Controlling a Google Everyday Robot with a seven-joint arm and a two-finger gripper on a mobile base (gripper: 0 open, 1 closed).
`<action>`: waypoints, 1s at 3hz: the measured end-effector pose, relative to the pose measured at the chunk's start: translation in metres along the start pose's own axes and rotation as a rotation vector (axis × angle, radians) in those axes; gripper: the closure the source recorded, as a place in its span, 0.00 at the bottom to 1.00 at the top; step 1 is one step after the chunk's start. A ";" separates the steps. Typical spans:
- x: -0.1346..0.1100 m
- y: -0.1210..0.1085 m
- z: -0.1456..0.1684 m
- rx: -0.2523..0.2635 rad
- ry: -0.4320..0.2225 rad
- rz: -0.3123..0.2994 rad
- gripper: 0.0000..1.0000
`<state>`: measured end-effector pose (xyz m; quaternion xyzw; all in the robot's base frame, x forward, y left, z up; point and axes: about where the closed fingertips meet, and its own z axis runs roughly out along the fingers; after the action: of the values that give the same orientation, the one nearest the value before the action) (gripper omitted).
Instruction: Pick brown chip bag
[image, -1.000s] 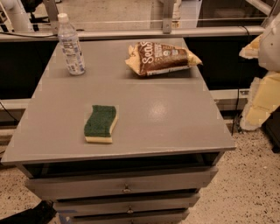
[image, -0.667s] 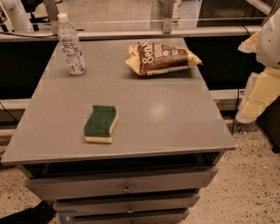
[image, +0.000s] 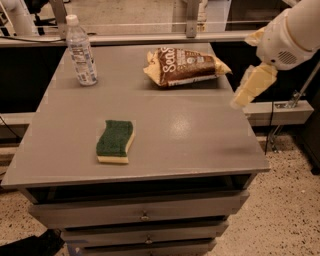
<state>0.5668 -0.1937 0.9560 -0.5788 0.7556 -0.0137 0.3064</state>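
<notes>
The brown chip bag (image: 184, 66) lies on its side at the back right of the grey table top (image: 190, 135). It is dark brown with tan-yellow ends and white "Sea" lettering facing up. My gripper (image: 242, 99) hangs from the white arm (image: 292, 35) at the right edge of the table. It is to the right of the bag and a little nearer the front, above the table's right rim, and apart from the bag. It holds nothing that I can see.
A clear plastic water bottle (image: 81, 51) stands upright at the back left. A green-and-yellow sponge (image: 115, 141) lies front left of centre. Drawers (image: 145, 216) sit under the top. A rail and a dark gap run behind the table.
The arm and gripper have moved left from beyond the table's right side to its right edge, closer to the bag. The bag, bottle and sponge have not moved.
</notes>
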 end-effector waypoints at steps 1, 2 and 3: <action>-0.026 -0.042 0.052 0.021 -0.122 0.035 0.00; -0.050 -0.068 0.102 0.001 -0.204 0.075 0.00; -0.077 -0.079 0.145 -0.028 -0.281 0.114 0.00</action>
<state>0.7156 -0.1033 0.9021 -0.5355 0.7370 0.0951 0.4013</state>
